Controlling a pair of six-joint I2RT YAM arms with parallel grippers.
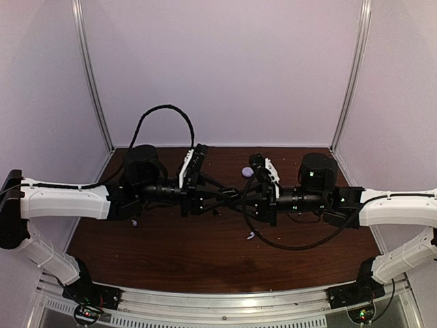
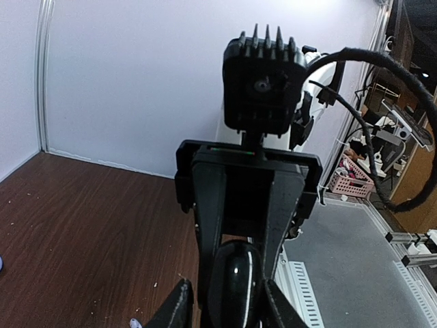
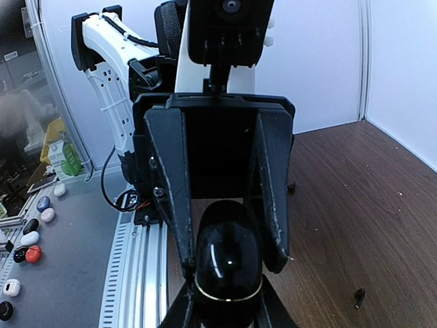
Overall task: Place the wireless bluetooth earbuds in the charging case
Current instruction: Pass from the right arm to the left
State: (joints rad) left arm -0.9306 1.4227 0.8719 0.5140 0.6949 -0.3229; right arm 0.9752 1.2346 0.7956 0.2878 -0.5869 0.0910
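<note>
The pale lavender charging case [image 1: 247, 171] lies on the brown table just beyond the two wrists. One tiny pale earbud [image 1: 251, 236] lies in front of the right arm. A second pale speck [image 1: 134, 222] lies under the left arm. My left gripper [image 1: 222, 195] and right gripper [image 1: 239, 198] meet tip to tip at mid-table. In the wrist views, only the right gripper [image 3: 227, 301] is closed around a glossy black oval object [image 3: 229, 270], also seen in the left wrist view [image 2: 233, 283]. A small lavender bit [image 2: 134, 323] shows at the bottom edge.
White walls close in the table on three sides. A metal rail [image 1: 218, 297] runs along the near edge. A dark speck [image 3: 358, 296] lies on the table. Loose cables [image 1: 293, 242] hang under the right arm. Small coloured cases [image 3: 31, 239] sit on a bench off the table.
</note>
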